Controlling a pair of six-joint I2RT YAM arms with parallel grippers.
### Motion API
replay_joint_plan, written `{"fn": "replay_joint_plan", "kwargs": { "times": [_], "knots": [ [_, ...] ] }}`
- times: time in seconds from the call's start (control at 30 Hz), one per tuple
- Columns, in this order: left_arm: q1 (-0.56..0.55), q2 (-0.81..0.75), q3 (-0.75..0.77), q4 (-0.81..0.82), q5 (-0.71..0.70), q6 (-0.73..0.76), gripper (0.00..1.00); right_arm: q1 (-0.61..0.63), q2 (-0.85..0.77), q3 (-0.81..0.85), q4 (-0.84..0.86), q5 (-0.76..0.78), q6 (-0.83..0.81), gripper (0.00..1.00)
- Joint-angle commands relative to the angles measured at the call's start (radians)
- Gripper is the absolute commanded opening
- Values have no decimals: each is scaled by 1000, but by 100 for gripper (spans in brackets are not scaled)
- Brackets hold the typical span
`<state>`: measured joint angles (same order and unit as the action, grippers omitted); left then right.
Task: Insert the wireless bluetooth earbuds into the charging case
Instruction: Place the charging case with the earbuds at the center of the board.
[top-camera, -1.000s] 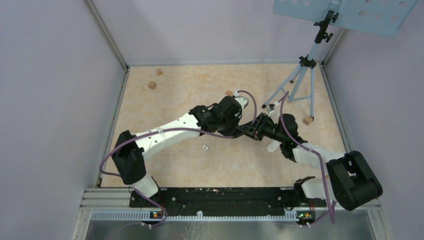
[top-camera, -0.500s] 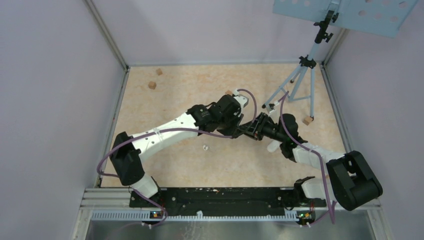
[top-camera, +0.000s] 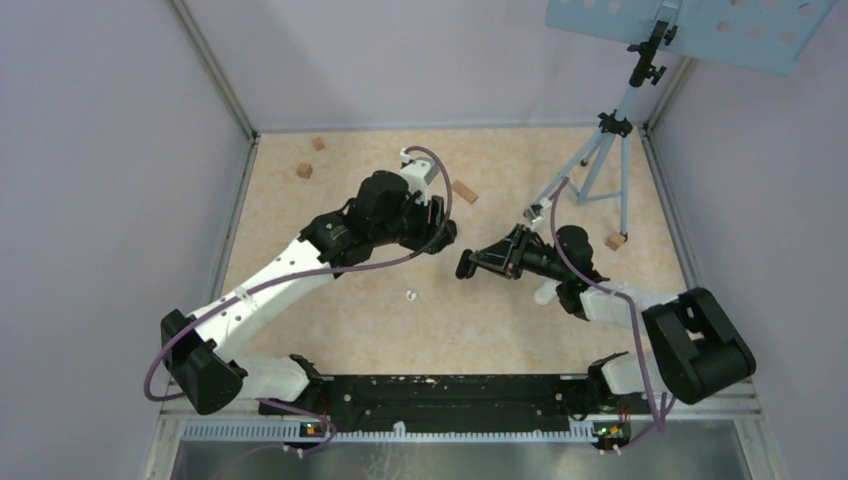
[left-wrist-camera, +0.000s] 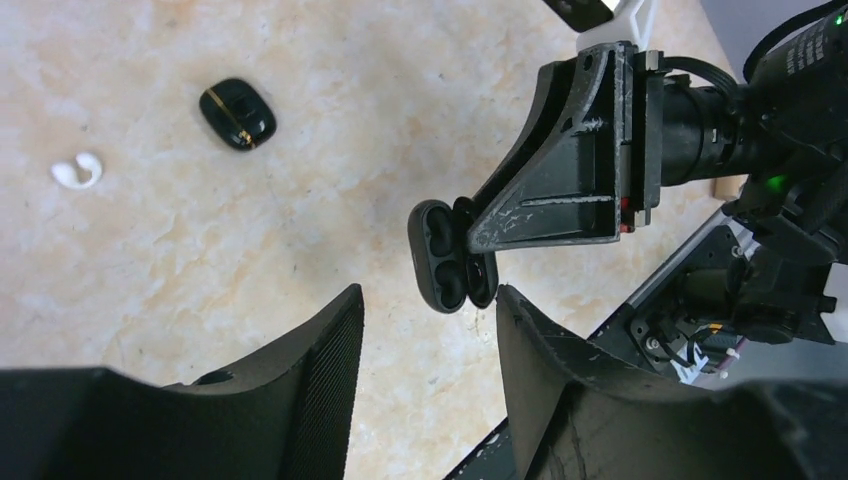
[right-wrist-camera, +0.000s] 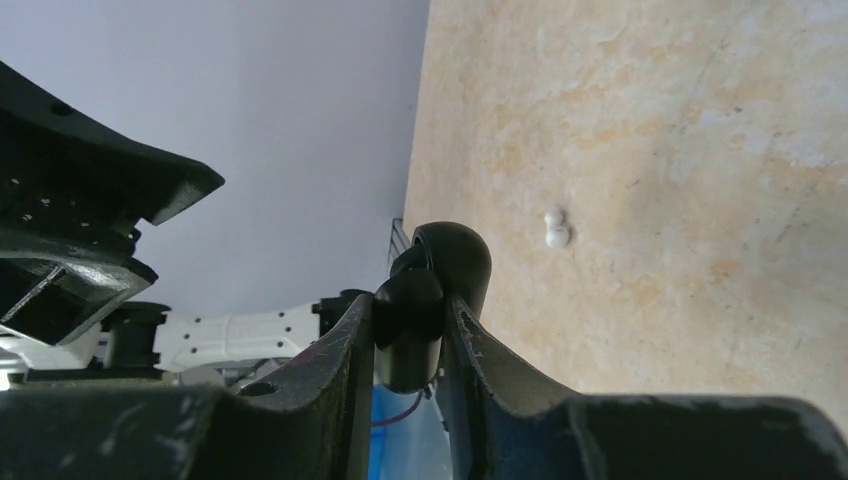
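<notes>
White earbud (top-camera: 410, 295) lies loose on worktop (top-camera: 360, 330), approx mid-width, nearer near edge than far edge, touching nothing.

Charging case (left-wrist-camera: 447, 268) is black w/ lid open and is off the worktop, pinched at the tips of right claw (right-wrist-camera: 408, 325). Both fingers are clenched on its sides. Its two wells face the left wrist cam. They look dark, poss. black buds seated in them, but can't tell.

Left claw (left-wrist-camera: 428, 310) is released, fingers spread wide w/ nothing between the pads. In top view it sits just beside right claw, on the far-left side of it, not touching case.

2nd black case (left-wrist-camera: 238, 113), oval w/ lid shut, lies flat on worktop near the white earbud but apart from it.

Wooden blocks: two (top-camera: 304, 170) close to far-left corner, one (top-camera: 464, 190) near mid of far edge, one (top-camera: 616, 241) by right edge beside a tripod foot.

Tripod (top-camera: 600, 150) stands in far-right corner.
</notes>
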<state>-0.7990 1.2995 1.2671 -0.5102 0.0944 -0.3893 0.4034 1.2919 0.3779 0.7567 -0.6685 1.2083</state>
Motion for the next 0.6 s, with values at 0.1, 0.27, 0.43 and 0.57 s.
{"fn": "replay_joint_plan", "kwargs": {
  "times": [0.1, 0.27, 0.43, 0.57],
  "knots": [
    [102, -73, -124, 100, 79, -81, 56, -10, 303, 102, 134, -104, -100, 0],
    [108, -109, -178, 130, 82, -91, 56, -29, 504, 97, 436, -151, 41, 0],
    [110, -109, -188, 121, 67, -84, 56, -29, 464, 93, 128, -77, -140, 0],
    [110, -94, -193, 130, 86, -76, 55, -29, 408, 108, -87, -14, -269, 0]
  ]
}}
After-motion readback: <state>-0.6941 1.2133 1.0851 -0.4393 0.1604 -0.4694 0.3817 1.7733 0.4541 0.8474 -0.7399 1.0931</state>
